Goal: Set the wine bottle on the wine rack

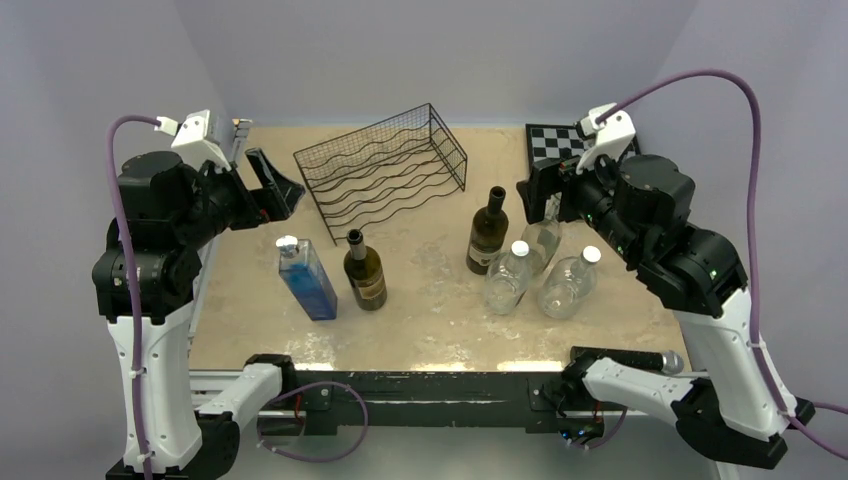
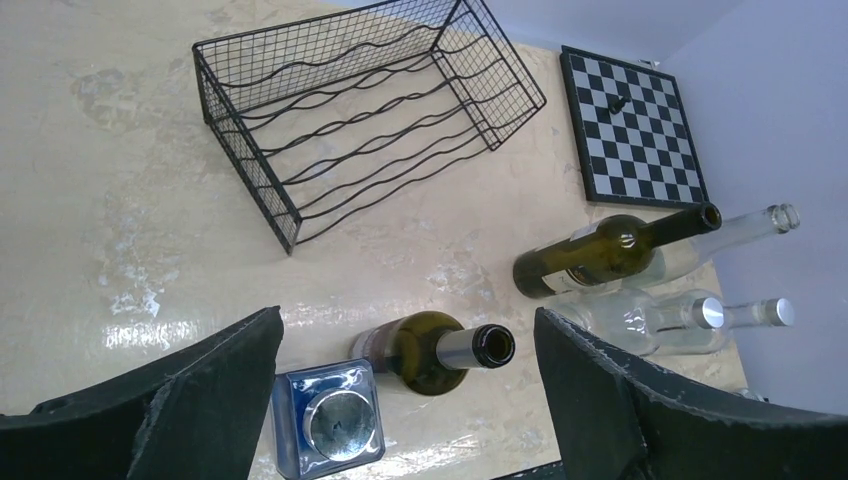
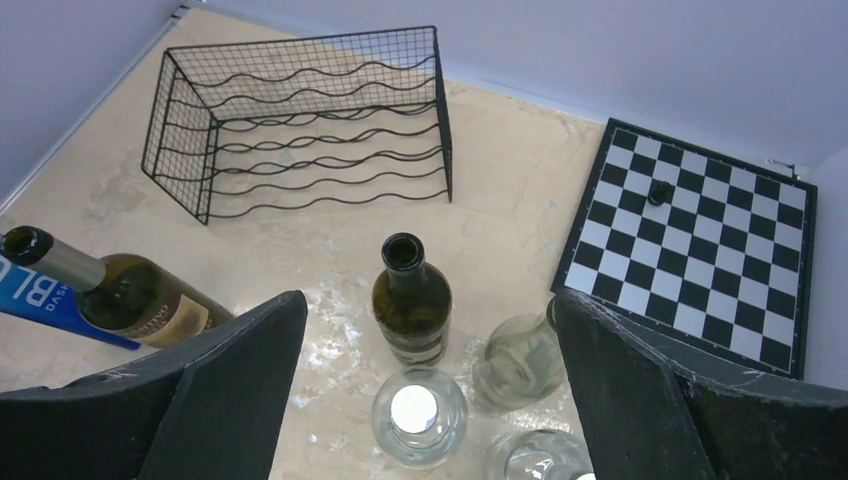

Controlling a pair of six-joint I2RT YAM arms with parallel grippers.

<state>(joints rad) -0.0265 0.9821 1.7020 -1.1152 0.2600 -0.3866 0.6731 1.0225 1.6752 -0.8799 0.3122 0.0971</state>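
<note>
Left wine bottle (image 1: pixel 365 272): upright, near side of rack, beside blue bottle (image 1: pixel 307 280).
Right wine bottle (image 1: pixel 487 232): upright, beside clear bottles (image 1: pixel 508 278).
Wine rack (image 1: pixel 385 170): far centre.
Left gripper (image 1: pixel 275 187): jaws apart, left of rack.
Right gripper (image 1: pixel 540 200): jaws apart, far right.

Black wire-mesh wine rack (image 1: pixel 385 165): matt metal. Foil-necked dark green wine bottle (image 1: pixel 365 270): glossy glass. Beige marbled desk (image 1: pixel 430 295): smooth, shiny.

Black wire-mesh wine rack (image 1: pixel 383 172) with wavy tiers sits skewed at far centre; nearer, two uncorked dark-green wine bottles stand upright and apart: left bottle (image 1: pixel 365 272), right bottle (image 1: pixel 487 235)
</note>
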